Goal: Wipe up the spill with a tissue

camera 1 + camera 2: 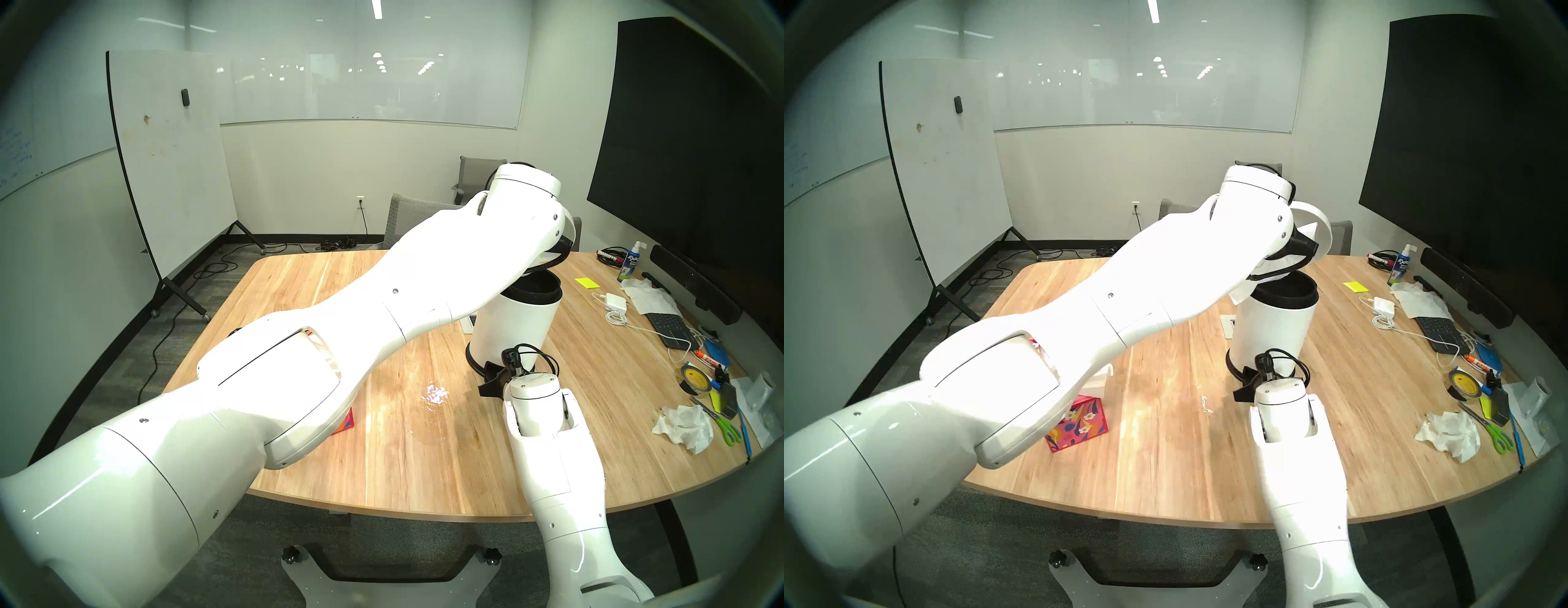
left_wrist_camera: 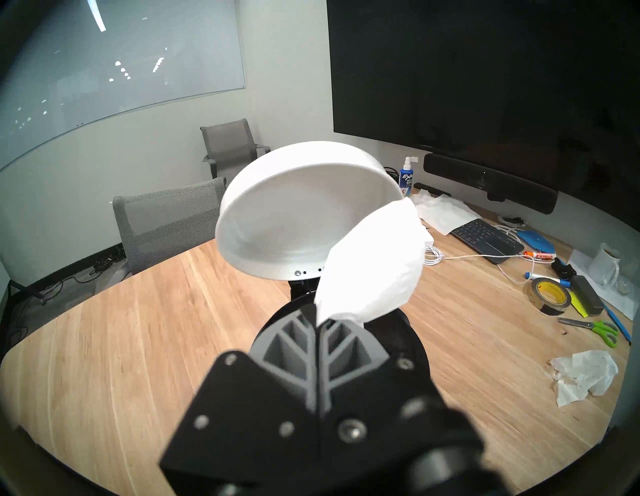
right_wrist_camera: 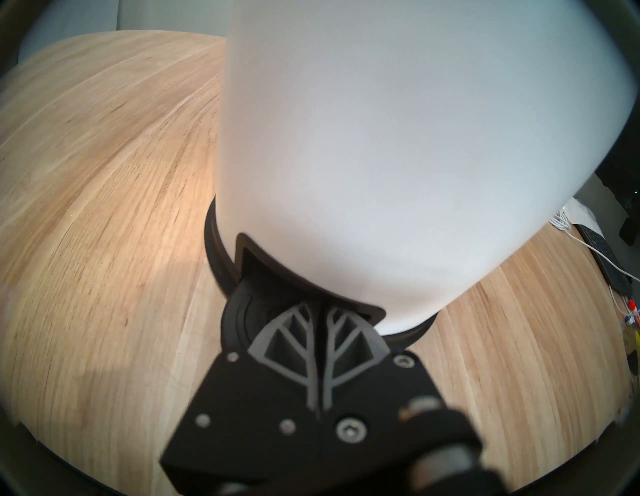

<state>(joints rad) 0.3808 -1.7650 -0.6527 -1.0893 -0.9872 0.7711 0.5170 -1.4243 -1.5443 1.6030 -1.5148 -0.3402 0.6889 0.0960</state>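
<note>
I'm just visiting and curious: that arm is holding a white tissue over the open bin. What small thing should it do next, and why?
Probably open the left gripper and let the tissue drop. Its fingers are shut on the tissue just above the open mouth of the white bin. The lid stands up, and the right gripper sits shut at the black pedal.

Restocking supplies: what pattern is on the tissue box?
The tissue box is red-pink with white flowers and blue leaves, clearest in the head's right-eye view.
</note>
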